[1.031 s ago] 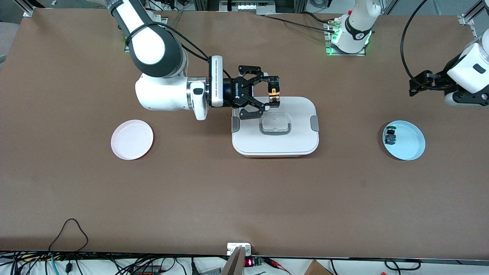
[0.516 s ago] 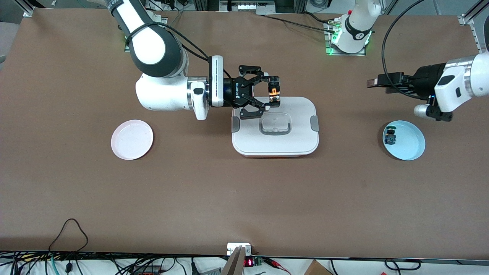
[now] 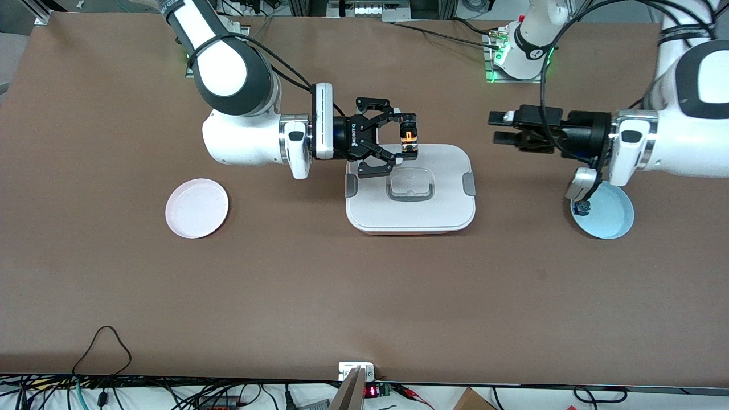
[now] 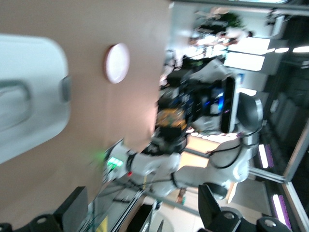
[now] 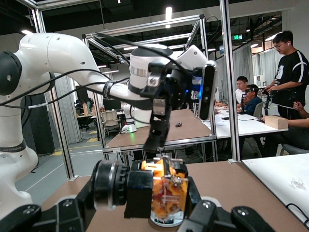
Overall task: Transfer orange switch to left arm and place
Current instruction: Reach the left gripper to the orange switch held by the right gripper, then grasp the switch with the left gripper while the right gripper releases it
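Observation:
My right gripper (image 3: pixel 406 140) is shut on the orange switch (image 3: pixel 408 136) and holds it in the air over the edge of the white box (image 3: pixel 410 219) nearest the robots. In the right wrist view the switch (image 5: pixel 166 195) sits crosswise between the fingers, black cap to one side. My left gripper (image 3: pixel 494 127) is open and empty, level above the table between the box and the blue plate (image 3: pixel 615 219), and points at the switch. In the left wrist view its fingers (image 4: pixel 72 212) stand wide apart, with the switch (image 4: pixel 169 118) farther off.
A pink plate (image 3: pixel 196 208) lies toward the right arm's end of the table. The blue plate holds a small blue-bodied switch (image 3: pixel 582 208), partly covered by the left wrist. The box (image 4: pixel 29 96) and pink plate (image 4: pixel 117 63) also show in the left wrist view.
The left arm has swung in from its end of the table toward the box, gripper now level and facing the switch. The right arm and the switch have not moved.

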{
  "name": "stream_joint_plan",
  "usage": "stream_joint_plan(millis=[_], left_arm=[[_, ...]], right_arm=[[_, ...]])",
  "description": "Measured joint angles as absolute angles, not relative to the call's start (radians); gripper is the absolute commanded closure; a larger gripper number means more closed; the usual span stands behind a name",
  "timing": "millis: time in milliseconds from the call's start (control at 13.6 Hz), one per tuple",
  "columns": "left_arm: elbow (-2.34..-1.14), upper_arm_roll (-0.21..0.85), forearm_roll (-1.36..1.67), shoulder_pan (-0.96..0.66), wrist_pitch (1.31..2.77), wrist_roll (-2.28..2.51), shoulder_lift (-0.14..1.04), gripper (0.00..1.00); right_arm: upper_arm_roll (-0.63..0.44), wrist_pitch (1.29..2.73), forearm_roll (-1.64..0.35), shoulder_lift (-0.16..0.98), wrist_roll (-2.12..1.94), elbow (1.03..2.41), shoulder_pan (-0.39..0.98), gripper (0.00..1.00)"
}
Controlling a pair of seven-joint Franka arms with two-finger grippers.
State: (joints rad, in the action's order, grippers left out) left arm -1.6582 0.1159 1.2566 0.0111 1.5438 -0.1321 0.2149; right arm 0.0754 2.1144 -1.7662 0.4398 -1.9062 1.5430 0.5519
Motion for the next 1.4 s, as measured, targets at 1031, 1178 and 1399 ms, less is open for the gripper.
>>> stream_joint_plan(millis=[1031, 1178, 1399], left_arm=[[-1.768, 0.34, 1.427, -0.002, 1.878, -0.209, 0.216, 0.83], [-1.769, 0.34, 1.429, -0.001, 1.878, -0.227, 0.216, 0.83], [-1.769, 0.34, 1.429, -0.001, 1.878, -0.23, 0.216, 0.83]], right_arm=[[0.075, 2.115, -1.775, 0.44, -1.906, 1.542, 0.551, 1.0], [0.074, 2.115, -1.777, 0.44, -1.904, 1.542, 0.551, 1.0], [0.074, 2.115, -1.777, 0.44, -1.903, 1.542, 0.551, 0.0]])
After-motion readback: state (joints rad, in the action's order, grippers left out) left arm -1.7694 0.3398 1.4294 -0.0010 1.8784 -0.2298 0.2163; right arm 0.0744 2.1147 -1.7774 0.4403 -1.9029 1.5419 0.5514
